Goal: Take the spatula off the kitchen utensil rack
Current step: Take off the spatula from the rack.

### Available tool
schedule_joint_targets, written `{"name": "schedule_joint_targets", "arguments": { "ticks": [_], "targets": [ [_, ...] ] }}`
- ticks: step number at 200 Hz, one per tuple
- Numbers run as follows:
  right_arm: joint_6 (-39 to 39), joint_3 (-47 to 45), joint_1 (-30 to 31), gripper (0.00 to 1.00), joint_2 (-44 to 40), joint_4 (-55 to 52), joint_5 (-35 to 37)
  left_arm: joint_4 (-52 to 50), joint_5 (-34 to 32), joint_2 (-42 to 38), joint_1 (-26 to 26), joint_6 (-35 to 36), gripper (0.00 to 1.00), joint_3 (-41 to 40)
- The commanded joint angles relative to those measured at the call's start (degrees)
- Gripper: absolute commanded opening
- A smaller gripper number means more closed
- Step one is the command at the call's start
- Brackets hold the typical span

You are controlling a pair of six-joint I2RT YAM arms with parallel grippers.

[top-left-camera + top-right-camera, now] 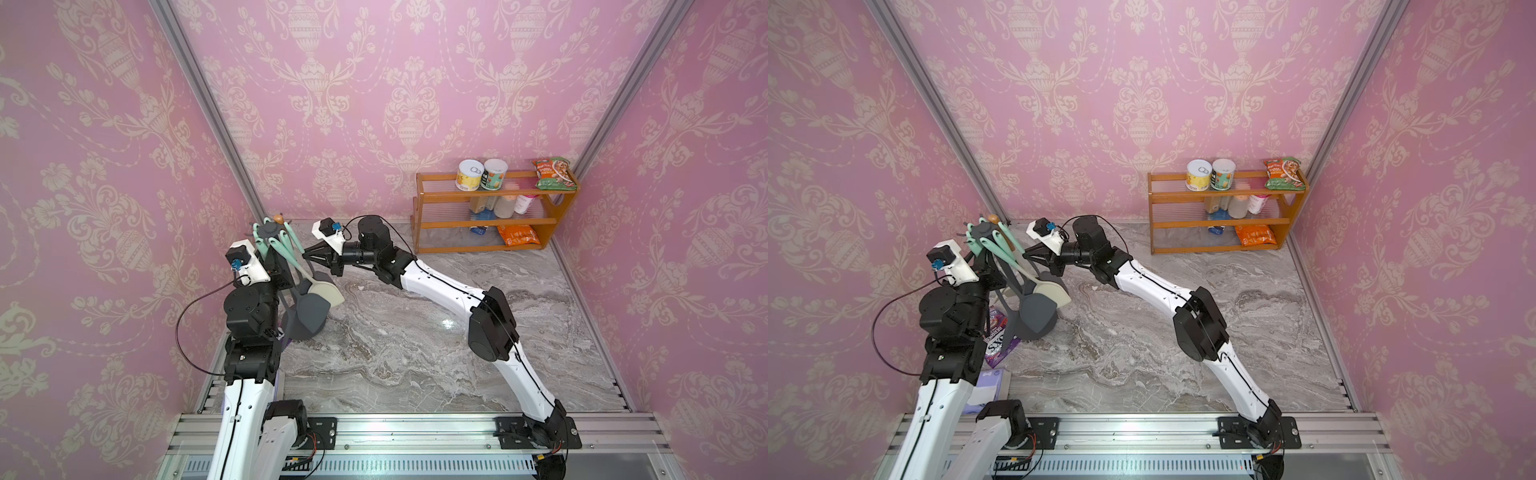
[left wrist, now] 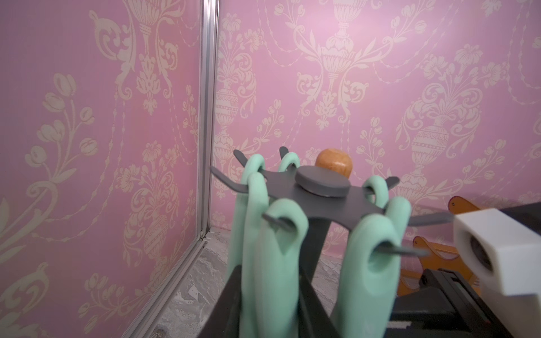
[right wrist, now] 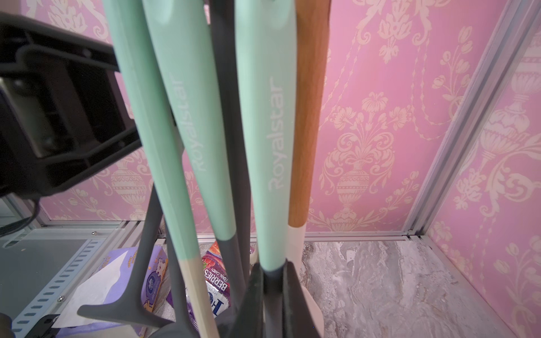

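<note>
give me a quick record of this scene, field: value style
rack: dark grey, back left corner, mint-handled utensils hanging from its hooks
right gripper: shut on a mint-handled utensil at its dark grey neck
left gripper: at the rack's pole, grip unclear
shelf: orange wood, back right, cans and snack bags
task: nothing lifted off yet

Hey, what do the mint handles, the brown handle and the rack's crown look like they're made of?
Mint handles: likely silicone or soft plastic, matte, with printed lettering. Brown handle: wood, grain lines show, smooth finish. Rack crown: thin dark grey sheet, probably painted metal or plastic; matte, can't tell which.
</note>
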Motion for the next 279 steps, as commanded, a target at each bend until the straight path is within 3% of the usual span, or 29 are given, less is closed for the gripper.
{"name": "schedule_joint_targets", "arguments": {
  "ticks": [1, 90, 124, 146, 182, 209, 232, 248, 279],
  "targets": [
    [-3.6, -1.2, -0.9, 0.00, -4.6, -4.2, 3.9, -1.4, -3.0, 0.0, 0.2, 1.2, 0.17, 0.6],
    [-7.7, -3.6, -1.8, 0.00, -10.4, -6.6, 8.3, -1.2, -2.9, 0.3, 0.2, 1.9, 0.16, 0.3],
    [-9.5, -7.9, -2.9, 0.00, -15.5, -9.8, 13.4, -0.4, -2.2, 0.6, 0.2, 1.6, 0.17, 0.2],
    [-9.5, -12.4, -4.2, 0.00, -20.8, -15.6, 19.5, 0.1, -1.4, 0.8, 0.2, 1.2, 0.18, -0.2],
    [-6.1, -20.4, -5.7, 0.00, -29.6, -31.4, 41.2, 0.9, -1.3, 0.1, 0.2, 1.0, 0.19, -0.9],
    [2.7, -29.1, -11.3, 0.00, -36.2, -40.8, 50.9, 0.6, -1.4, -0.3, 0.2, 1.2, 0.19, -0.7],
    [11.4, -36.5, -19.8, 0.00, -41.2, -48.3, 51.2, 0.3, -1.4, -1.2, 0.2, 1.1, 0.20, -0.6],
    [14.2, -40.6, -25.1, 0.00, -44.2, -52.3, 53.5, 0.1, -2.0, -2.0, 0.2, 0.8, 0.20, -0.9],
    [16.7, -43.8, -34.7, 0.00, -44.9, -58.9, 51.1, 0.3, -2.3, -2.5, 0.2, 0.2, 0.21, -1.6]
  ]
}}
